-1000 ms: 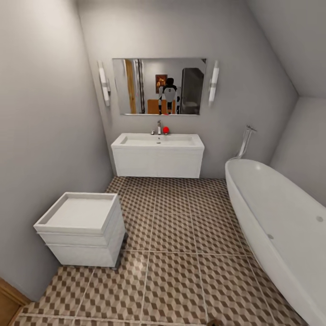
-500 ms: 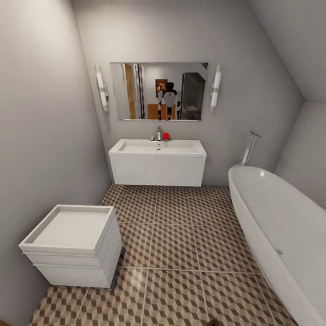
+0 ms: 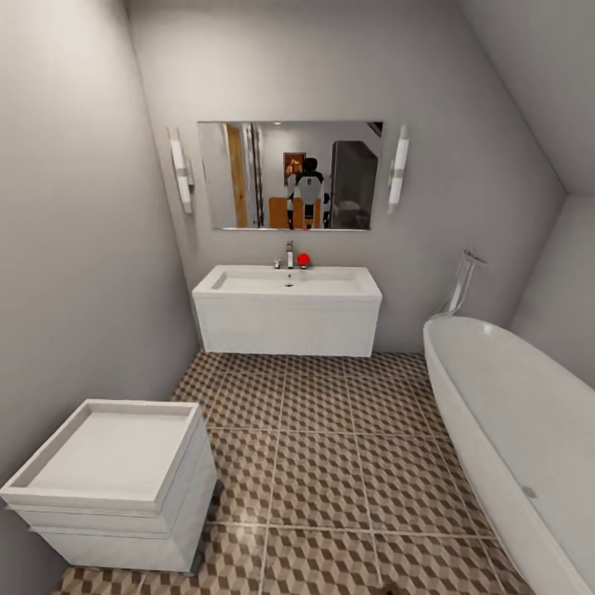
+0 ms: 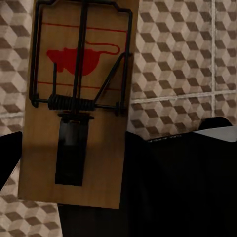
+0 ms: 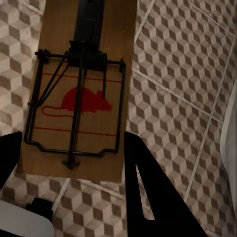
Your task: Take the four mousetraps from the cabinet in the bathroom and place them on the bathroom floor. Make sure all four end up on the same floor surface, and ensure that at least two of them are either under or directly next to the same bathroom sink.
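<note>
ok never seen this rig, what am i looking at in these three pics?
It's a simulated wheeled robot with two arms. The big picture is from its head camera, facing a bathroom: the sink under a mirror, a bathtub on the right, a square white cabinet on the left, and the patterned tile floor. The other two are cameras near each arm's fingers, looking down at the tiles. Each shows a wooden mousetrap with a red mouse print, one in the left wrist view and one in the right wrist view, apparently held between dark fingers.
</note>
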You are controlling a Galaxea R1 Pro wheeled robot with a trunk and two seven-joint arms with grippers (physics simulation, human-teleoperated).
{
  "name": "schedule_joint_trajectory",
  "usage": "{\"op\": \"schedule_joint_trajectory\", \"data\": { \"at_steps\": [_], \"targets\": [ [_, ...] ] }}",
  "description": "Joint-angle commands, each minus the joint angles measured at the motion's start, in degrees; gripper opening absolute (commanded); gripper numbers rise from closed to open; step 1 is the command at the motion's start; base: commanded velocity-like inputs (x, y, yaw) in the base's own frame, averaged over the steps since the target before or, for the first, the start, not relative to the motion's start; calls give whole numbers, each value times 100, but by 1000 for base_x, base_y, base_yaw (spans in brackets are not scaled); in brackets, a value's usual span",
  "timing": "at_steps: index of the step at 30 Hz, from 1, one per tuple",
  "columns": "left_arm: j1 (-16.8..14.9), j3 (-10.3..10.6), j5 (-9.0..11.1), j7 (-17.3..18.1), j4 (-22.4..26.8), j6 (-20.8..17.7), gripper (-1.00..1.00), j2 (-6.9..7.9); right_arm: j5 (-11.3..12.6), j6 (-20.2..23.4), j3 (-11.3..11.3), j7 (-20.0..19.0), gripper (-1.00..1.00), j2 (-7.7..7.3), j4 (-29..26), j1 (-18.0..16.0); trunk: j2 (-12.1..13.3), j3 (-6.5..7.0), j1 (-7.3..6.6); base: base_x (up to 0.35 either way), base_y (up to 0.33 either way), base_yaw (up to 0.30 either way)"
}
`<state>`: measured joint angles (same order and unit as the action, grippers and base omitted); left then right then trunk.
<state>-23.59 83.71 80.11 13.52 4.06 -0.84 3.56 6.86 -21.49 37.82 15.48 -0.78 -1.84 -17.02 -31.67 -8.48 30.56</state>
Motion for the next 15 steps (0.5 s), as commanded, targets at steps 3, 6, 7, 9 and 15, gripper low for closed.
{"op": "schedule_joint_trajectory", "data": {
  "at_steps": [3, 6, 7, 9, 15],
  "targets": [
    [-5, 48, 32, 10, 7, -7, -100, 5, 79, -22, 50, -10, -100, -1, 0, -3, -8, 18, 6, 180, 0, 0],
    [0, 49, 31, 10, 7, -16, -100, 6, 86, -22, 50, -10, -100, -1, 0, -3, -8, 46, 6, 45, 0, 0],
    [3, 49, 31, 10, 6, -18, -100, 9, 90, -22, 50, -10, -100, -1, 0, -3, -8, 55, 6, 19, 0, 0],
    [12, 44, 34, 8, 2, -17, -100, 27, 99, -22, 50, -10, -100, -5, 0, -3, -8, 73, 6, 10, 0, 0],
    [22, 25, 69, -85, -163, -2, -100, 83, 511, -22, -31, 5, -100, -41, 2, -3, -8, 128, 6, 2, 0, 0]
  ]
}}
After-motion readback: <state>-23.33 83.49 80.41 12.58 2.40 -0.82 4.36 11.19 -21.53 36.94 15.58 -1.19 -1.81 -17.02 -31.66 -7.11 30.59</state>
